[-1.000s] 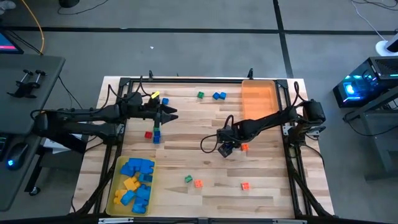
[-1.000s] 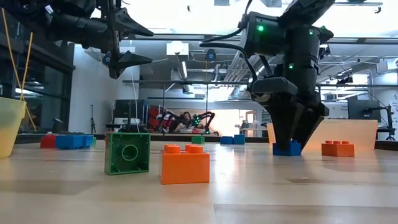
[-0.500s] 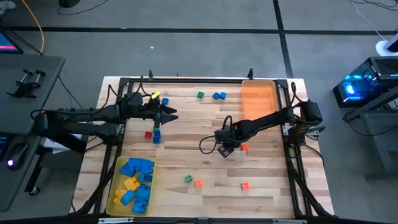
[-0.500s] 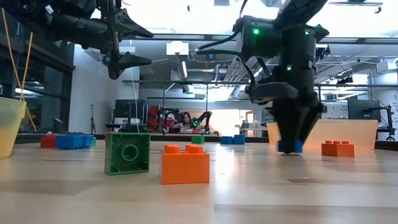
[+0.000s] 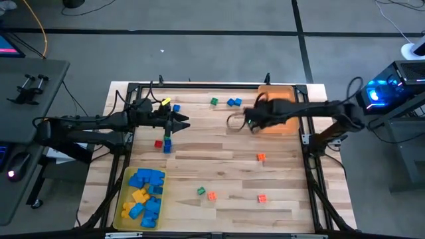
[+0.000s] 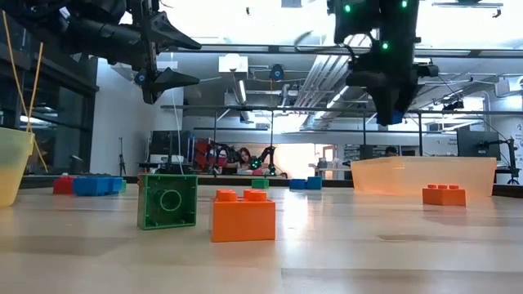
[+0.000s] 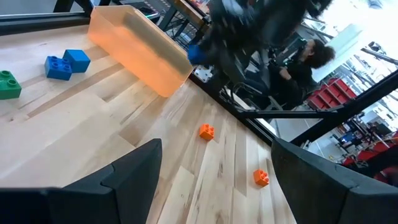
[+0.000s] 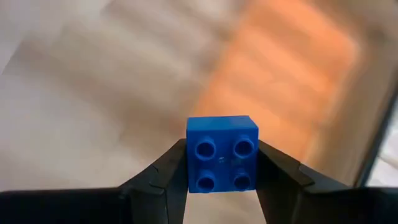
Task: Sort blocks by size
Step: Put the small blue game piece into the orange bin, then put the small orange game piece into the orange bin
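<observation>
Now | right gripper (image 8: 222,163) grips blue cube (image 8: 222,154) | orange tray (image 8: 292,81) blurred

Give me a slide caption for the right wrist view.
Right gripper holds a small blue studded plastic block near the translucent orange tray.

Right arm: we reach it across from three o'clock toward the table's twelve o'clock side, raised well above the surface.
Right gripper (image 8: 222,163): our fingers are clamped on a small blue block (image 8: 222,153).
Left arm: we hold it stretched in from nine o'clock, aloft.
Left gripper (image 5: 184,121): our fingers are spread, holding nothing.
</observation>
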`<control>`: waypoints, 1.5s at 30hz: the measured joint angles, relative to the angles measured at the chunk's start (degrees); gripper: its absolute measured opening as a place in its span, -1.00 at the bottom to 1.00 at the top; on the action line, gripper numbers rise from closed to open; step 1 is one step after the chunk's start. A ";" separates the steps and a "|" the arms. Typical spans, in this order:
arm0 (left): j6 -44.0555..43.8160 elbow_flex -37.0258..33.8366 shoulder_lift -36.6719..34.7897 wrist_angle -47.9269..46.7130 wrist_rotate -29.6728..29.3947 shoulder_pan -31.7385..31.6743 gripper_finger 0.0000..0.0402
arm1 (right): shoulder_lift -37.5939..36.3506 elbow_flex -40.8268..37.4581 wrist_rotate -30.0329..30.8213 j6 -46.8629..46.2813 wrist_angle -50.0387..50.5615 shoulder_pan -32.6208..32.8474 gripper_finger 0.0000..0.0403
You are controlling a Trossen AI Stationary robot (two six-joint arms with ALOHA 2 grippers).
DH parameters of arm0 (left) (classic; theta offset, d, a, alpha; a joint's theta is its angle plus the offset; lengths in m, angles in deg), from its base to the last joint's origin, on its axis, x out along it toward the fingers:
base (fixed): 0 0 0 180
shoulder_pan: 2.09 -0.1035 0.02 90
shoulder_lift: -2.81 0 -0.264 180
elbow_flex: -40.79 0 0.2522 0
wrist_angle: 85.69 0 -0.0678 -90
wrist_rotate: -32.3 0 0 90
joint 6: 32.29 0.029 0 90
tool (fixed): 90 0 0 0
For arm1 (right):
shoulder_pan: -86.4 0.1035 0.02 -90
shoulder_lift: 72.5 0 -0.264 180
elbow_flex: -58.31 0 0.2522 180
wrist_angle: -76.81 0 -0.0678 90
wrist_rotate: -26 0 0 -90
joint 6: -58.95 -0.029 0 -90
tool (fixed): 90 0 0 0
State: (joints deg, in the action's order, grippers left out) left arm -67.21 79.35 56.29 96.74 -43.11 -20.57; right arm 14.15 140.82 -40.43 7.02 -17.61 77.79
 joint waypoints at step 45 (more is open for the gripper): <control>-2.56 0.00 0.00 -0.04 3.30 0.11 0.44 | -0.73 -18.18 -22.73 -25.97 -20.49 17.65 0.23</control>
State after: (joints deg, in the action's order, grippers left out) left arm -69.76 79.35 56.29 96.69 -39.81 -20.46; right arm 13.42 122.64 -63.15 -18.95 -38.10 95.44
